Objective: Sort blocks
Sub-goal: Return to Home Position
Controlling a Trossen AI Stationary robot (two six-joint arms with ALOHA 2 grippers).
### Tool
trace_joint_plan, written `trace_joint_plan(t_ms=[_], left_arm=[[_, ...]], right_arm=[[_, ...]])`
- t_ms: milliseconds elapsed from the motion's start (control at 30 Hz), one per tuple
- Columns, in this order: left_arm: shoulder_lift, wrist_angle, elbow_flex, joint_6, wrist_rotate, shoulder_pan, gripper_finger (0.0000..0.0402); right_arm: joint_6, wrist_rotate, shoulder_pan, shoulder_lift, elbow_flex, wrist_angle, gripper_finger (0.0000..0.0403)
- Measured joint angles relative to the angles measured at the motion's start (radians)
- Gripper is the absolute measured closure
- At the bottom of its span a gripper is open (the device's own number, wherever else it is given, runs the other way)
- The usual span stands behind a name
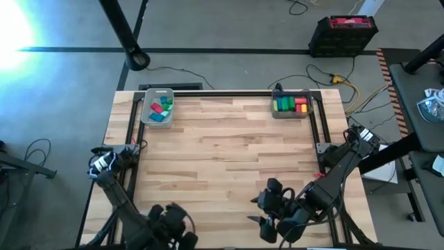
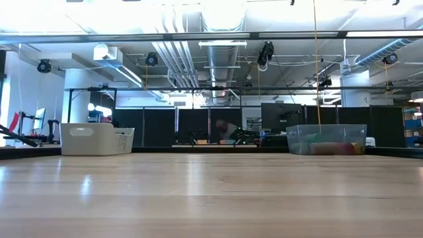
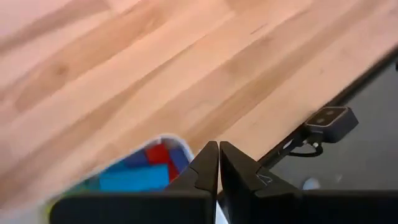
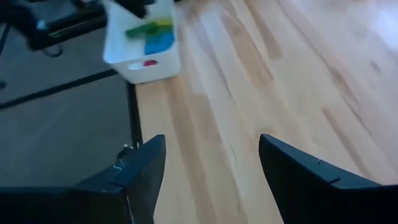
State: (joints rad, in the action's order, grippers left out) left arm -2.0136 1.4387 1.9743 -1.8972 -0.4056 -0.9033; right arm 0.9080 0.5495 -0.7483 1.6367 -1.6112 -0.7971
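High view: blocks (image 1: 161, 109) all binned: blue, teal, red, green in white bin (image 1: 145, 111), far-left corner; green, yellow, red in clear tray (image 1: 291, 115), far-right. Arms at near edge. Left gripper (image 3: 218, 165): fingers pressed together, empty. Right gripper (image 4: 211, 168): fingers spread wide, empty. I judge homing in hand; next I need only park both arms. Low view shows white bin and clear tray, no grippers; wrist views alone settle fingers.

place: robotics lab in an open industrial hall | ceiling: bare ducts (image 2: 221, 49), pipes (image 2: 165, 56), strip lights (image 2: 377, 33), hung camera (image 2: 266, 53) | background: black partition panels (image 2: 158, 135) | floor (image 1: 229, 28): grey concrete, black tape line (image 1: 243, 49), loose cables (image 1: 331, 75), black equipment case (image 1: 343, 35) | rig: left arm (image 1: 114, 187) and right arm (image 1: 343, 163) at a framed wooden surface (image 1: 229, 153)
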Motion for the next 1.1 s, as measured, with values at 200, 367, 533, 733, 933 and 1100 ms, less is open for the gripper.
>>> trace_joint_plan(t_ms=[200,367,533,733,933,1100], left_arm=[[0.019,-0.070,-0.014,0.291,0.003,0.075,0.0402],[0.085,-0.100,-0.139,0.451,0.001,0.094,0.0402],[0.254,-0.288,-0.401,0.548,-0.031,0.092,0.0402],[0.533,-0.811,-0.766,0.834,-0.076,0.134,0.0402],[0.763,-1.207,-1.029,1.097,-0.091,0.256,0.0402],[0.902,-1.217,-1.136,1.182,-0.166,0.363,0.0402]], right_arm=[[-0.283,0.000,0.014,0.000,0.000,0.022,0.0184],[-0.346,0.053,0.058,0.002,0.004,0.034,0.0224],[-0.364,0.155,0.119,0.002,0.004,0.169,0.0269],[-0.465,0.350,0.214,0.002,0.006,0.270,0.0309],[-0.525,0.319,0.315,0.002,0.009,0.268,0.0335],[-0.739,0.070,0.430,0.003,0.011,0.264,0.0354]])
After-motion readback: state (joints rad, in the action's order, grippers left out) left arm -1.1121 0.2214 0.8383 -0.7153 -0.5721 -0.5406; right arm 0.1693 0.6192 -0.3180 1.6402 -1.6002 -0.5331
